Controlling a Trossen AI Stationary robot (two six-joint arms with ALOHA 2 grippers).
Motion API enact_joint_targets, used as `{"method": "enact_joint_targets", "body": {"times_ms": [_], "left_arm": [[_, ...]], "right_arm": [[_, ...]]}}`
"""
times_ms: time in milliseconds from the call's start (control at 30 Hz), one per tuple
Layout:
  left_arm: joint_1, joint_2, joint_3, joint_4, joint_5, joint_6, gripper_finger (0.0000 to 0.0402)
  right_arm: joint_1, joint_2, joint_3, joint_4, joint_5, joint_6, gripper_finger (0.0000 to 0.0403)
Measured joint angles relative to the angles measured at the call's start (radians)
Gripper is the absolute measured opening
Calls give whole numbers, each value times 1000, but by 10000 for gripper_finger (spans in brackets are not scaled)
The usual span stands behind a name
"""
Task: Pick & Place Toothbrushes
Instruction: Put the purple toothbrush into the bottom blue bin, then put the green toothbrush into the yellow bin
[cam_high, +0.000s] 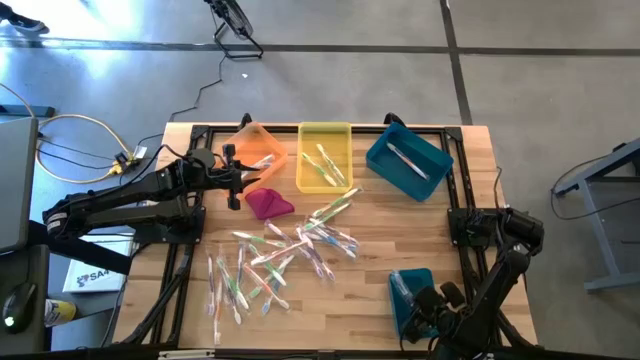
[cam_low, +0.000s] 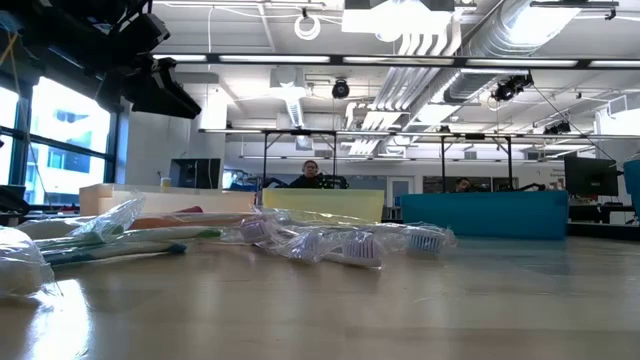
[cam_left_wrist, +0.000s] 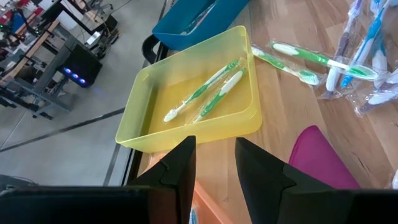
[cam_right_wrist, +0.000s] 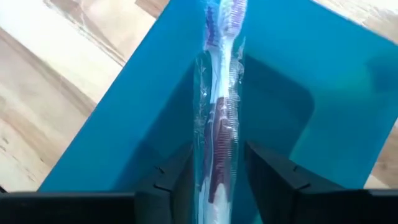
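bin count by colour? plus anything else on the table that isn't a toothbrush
Orange bin: 1
Yellow bin: 1
Teal bins: 2, one at the far edge, one near the right gripper
Magenta cloth: 1
Total: 5
Toothbrushes are too many and too overlapped to count.

My left gripper (cam_high: 232, 177) hangs near the table's far edge on an outstretched arm, fingers (cam_left_wrist: 180, 168) a little apart, holding nothing. My right gripper (cam_high: 420, 306) sits low at the near right corner, fingers (cam_right_wrist: 171, 177) parted.
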Motion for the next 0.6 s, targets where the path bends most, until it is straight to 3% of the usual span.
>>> {"method": "enact_joint_targets", "body": {"times_ms": [133,333,600], "left_arm": [[0,0,0,0,0,1,108],[0,0,0,0,0,3,108],[0,0,0,1,4,2,108]], "right_arm": [[-25,-47,0,0,-18,-67,160],[-84,-162,0,6,-35,-185,153],[-180,-257,0,45,42,-415,138]]}}
